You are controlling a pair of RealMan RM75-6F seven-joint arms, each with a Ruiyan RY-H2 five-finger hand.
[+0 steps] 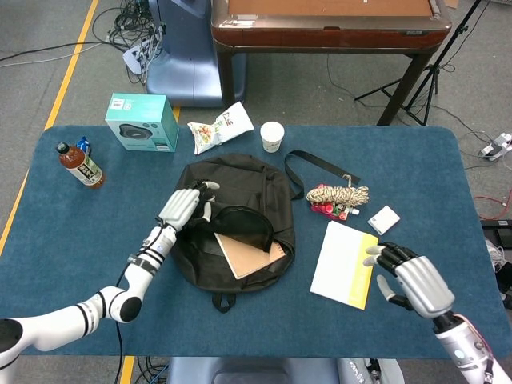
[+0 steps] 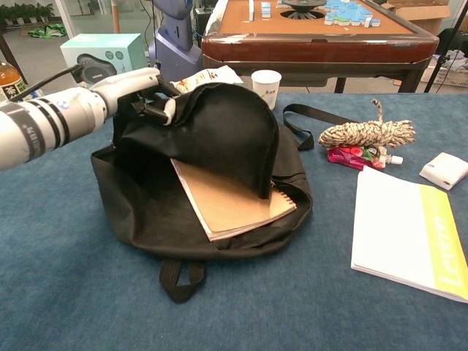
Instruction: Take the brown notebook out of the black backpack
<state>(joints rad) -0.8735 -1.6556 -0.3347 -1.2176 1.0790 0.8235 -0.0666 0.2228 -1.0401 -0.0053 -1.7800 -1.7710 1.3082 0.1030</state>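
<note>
The black backpack (image 1: 200,254) lies in the middle of the blue table (image 1: 72,232). My left hand (image 1: 186,206) grips its top flap (image 2: 219,128) and holds it raised and folded back. Under the lifted flap the brown notebook (image 1: 250,252) lies flat inside the open bag, most of its cover (image 2: 230,201) showing. My right hand (image 1: 412,276) hovers open over the table at the right, beside a white and yellow pad, holding nothing. The chest view does not show it.
A white and yellow pad (image 1: 346,262) lies right of the bag. A rope bundle (image 1: 338,194), a small white box (image 1: 384,219) and the bag's strap (image 1: 320,168) sit behind it. A paper cup (image 1: 272,136), snack bag (image 1: 220,126), teal box (image 1: 142,122) and bottle (image 1: 78,164) line the back.
</note>
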